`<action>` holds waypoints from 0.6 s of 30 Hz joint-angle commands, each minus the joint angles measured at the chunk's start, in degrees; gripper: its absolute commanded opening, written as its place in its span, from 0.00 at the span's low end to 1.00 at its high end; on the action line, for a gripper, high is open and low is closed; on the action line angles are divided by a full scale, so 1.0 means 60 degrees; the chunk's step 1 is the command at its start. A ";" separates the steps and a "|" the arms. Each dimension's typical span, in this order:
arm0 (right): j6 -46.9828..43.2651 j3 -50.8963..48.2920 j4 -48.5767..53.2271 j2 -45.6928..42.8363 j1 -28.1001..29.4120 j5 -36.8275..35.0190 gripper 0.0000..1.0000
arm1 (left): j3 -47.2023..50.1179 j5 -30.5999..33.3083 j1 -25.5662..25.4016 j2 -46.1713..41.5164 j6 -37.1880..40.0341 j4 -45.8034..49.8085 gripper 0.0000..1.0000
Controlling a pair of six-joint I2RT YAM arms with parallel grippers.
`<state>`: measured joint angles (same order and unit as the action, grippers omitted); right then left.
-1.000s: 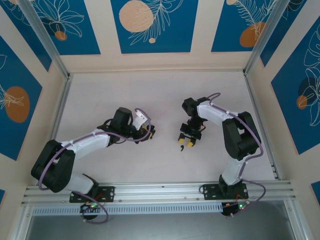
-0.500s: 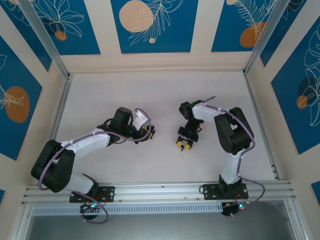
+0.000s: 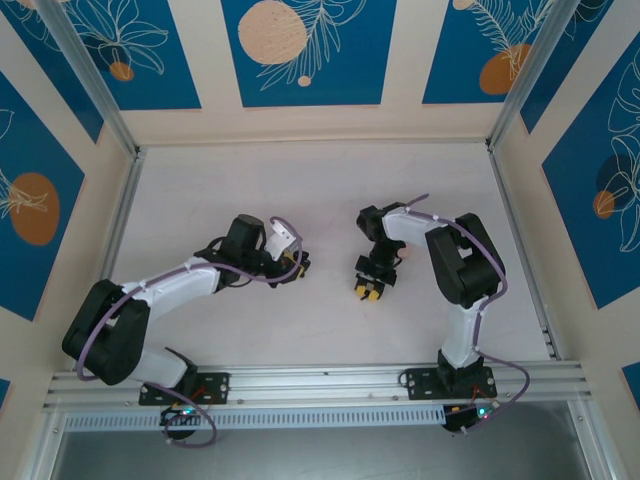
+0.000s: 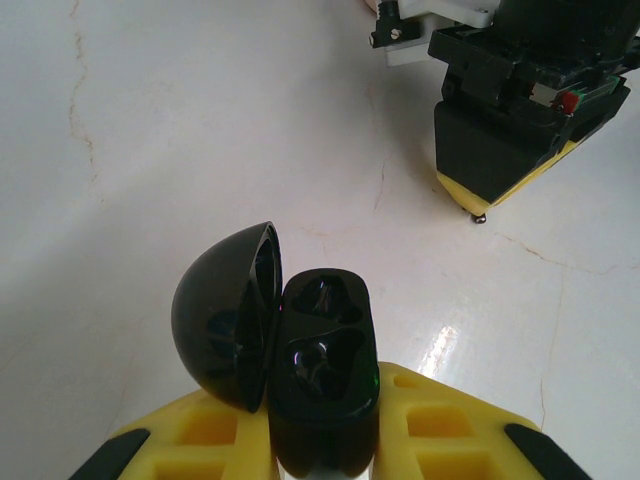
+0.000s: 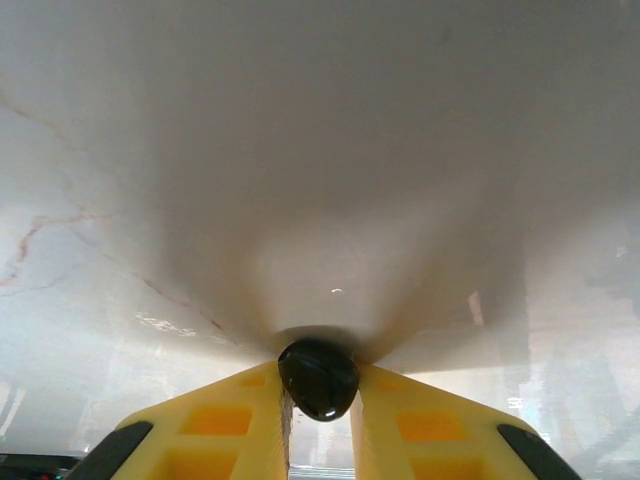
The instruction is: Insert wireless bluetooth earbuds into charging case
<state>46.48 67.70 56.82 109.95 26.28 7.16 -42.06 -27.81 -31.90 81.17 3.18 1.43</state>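
**Charging case and earbud, one in each gripper.**
Clamped between the yellow fingers of the left gripper (image 3: pixel 297 264): black charging case (image 4: pixel 325 370), lid swung open to the left, wells exposed. Pinched tight at the tips of the right gripper (image 3: pixel 369 291): black earbud (image 5: pixel 318 378), low against the veined white table (image 3: pixel 220 190), apart from the case. Blue leaf-patterned wall panels (image 3: pixel 300 50) around.

The bench (image 3: pixel 320 190) was a pale, glossy slab crossed by thin brownish veins, with metal rails (image 3: pixel 320 378) along its near edge and both sides. A black earbud (image 5: pixel 318 375) sat low against the surface, pinched in the right gripper (image 5: pixel 320 392); whether they touched was unclear.
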 commanded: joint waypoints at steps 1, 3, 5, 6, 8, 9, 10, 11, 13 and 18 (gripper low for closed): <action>-0.0138 -0.0077 -0.0281 -0.0081 0.0127 -0.0829 0.19 | -0.0270 -0.0022 -0.0067 -0.0018 0.0100 0.0088 0.22; -0.0247 -0.0078 -0.0310 -0.0274 0.0194 -0.1083 0.18 | -0.0193 -0.0032 -0.0067 0.0088 0.0101 0.0007 0.21; -0.0379 -0.0091 -0.0334 -0.0523 0.0255 -0.1350 0.18 | -0.0077 -0.0058 -0.0099 0.0188 0.0064 -0.0180 0.21; -0.0504 -0.0134 -0.0417 -0.0696 0.0288 -0.1471 0.18 | -0.0016 -0.0088 -0.0139 0.0243 0.0059 -0.0291 0.21; -0.0678 -0.0232 -0.0520 -0.1054 0.0335 -0.1749 0.17 | 0.0091 -0.0143 -0.0277 0.0378 0.0071 -0.0519 0.21; -0.0822 -0.0304 -0.0635 -0.1264 0.0376 -0.1852 0.17 | 0.0122 -0.0170 -0.0367 0.0465 0.0071 -0.0647 0.21; -0.0909 -0.0353 -0.0711 -0.1468 0.0407 -0.1975 0.17 | 0.0140 -0.0187 -0.0456 0.0538 0.0053 -0.0765 0.21; -0.1043 -0.0437 -0.0802 -0.1715 0.0456 -0.2085 0.17 | 0.0165 -0.0254 -0.0567 0.0642 0.0078 -0.0909 0.21; -0.1334 -0.0584 -0.1099 -0.2206 0.0565 -0.2290 0.17 | 0.0244 -0.0411 -0.0760 0.0827 0.0088 -0.1272 0.21; -0.2087 -0.0927 -0.1710 -0.3281 0.0654 -0.2480 0.17 | 0.0377 -0.0814 -0.1032 0.1255 -0.0059 -0.2122 0.21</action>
<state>37.76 63.37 48.71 92.82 30.04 -5.96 -40.42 -29.93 -37.34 87.55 3.11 -6.87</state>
